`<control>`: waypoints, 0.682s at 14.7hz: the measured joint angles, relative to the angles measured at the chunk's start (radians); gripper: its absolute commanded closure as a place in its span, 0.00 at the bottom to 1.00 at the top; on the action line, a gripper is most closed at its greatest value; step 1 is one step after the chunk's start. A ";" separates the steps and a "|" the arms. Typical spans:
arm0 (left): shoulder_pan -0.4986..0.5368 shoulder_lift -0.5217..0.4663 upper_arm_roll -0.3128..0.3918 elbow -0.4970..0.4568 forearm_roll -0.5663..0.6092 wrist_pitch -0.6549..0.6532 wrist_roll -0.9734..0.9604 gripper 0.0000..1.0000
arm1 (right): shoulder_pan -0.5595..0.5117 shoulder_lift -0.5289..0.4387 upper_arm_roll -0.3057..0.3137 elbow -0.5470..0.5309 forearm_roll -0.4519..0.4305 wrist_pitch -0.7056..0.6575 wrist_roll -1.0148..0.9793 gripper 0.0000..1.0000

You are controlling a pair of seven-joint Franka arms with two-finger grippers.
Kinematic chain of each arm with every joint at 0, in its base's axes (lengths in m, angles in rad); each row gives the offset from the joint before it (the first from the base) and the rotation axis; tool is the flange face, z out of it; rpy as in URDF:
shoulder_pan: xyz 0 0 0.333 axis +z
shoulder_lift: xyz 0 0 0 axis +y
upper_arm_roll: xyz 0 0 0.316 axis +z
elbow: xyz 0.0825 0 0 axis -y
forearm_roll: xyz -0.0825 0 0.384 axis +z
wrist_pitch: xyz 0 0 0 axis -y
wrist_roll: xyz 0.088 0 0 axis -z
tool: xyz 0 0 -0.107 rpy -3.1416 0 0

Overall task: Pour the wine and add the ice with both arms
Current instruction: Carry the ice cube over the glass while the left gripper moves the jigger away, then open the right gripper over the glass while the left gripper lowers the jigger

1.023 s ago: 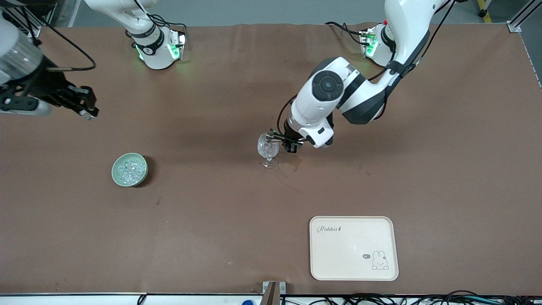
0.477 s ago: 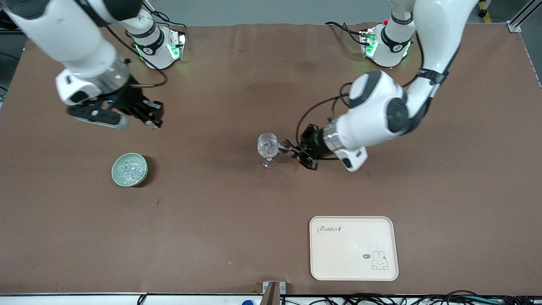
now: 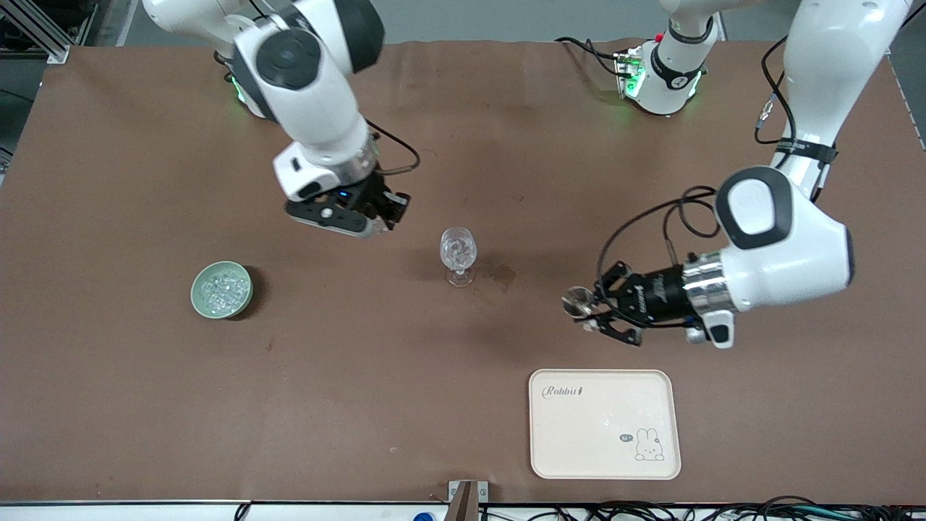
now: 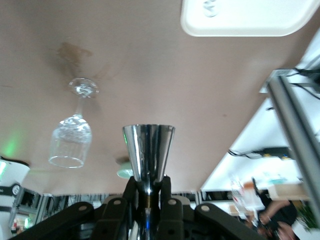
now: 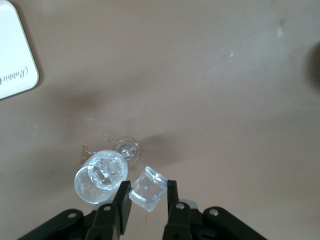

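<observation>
A brown table [image 3: 145,405] fills the view, grey floor [image 3: 470,18] along its top edge.

You see a brown table [image 3: 145,405] with a darker stain [image 3: 500,276] at the clear wine glass's [image 3: 458,255] three o'clock. The bowl [image 3: 221,289] is pale green, its ice [image 3: 221,288] colourless. The cream tray [image 3: 604,424] carries a rabbit drawing [image 3: 649,444] at five o'clock. White arms carry black grippers; the left gripper [image 4: 148,187] holds a silver metal cup [image 4: 148,151].
</observation>
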 measured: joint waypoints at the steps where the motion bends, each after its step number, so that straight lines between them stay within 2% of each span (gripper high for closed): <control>1: 0.024 0.020 0.000 0.000 -0.041 -0.001 0.055 0.99 | 0.019 0.026 0.000 0.006 0.000 0.020 0.010 0.96; 6: 0.110 0.174 0.002 0.074 -0.233 0.000 0.254 0.99 | 0.091 0.146 -0.001 0.051 -0.002 0.126 0.083 0.96; 10: 0.114 0.336 0.007 0.181 -0.335 0.005 0.390 0.99 | 0.107 0.226 -0.003 0.119 -0.004 0.131 0.100 0.95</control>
